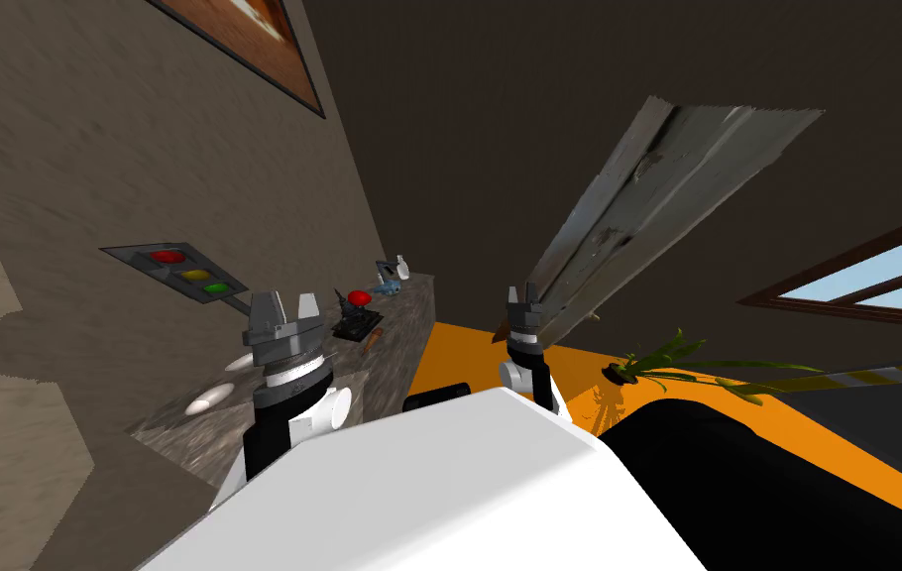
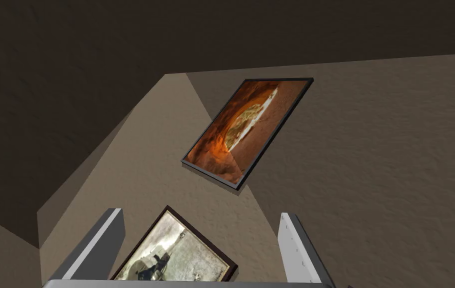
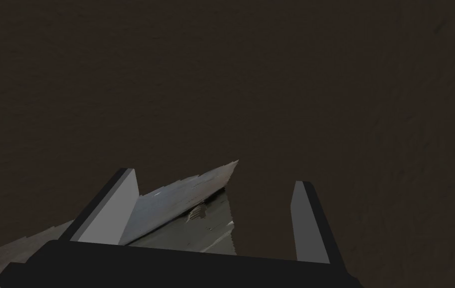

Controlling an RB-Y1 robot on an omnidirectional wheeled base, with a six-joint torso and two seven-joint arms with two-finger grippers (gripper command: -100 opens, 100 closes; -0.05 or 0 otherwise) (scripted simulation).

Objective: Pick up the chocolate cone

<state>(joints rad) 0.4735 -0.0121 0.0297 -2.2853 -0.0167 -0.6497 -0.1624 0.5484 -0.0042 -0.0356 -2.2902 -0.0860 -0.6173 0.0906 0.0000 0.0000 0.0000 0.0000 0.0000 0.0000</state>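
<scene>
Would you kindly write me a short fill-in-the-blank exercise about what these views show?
The fingers of the left tool and the right tool stand ____.
The traffic light shows red, yellow and ____ lights.
The plant stands on a floor coloured ____.
The small brown cone lies on the counter, held by ____ tool.
Missing words: open; green; orange; neither.

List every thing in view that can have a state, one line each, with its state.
left hand, open, holding nothing.
right hand, open, holding nothing.
chocolate cone, seemingly the small brown thing lying on the counter, untouched, apart from both hands.
</scene>
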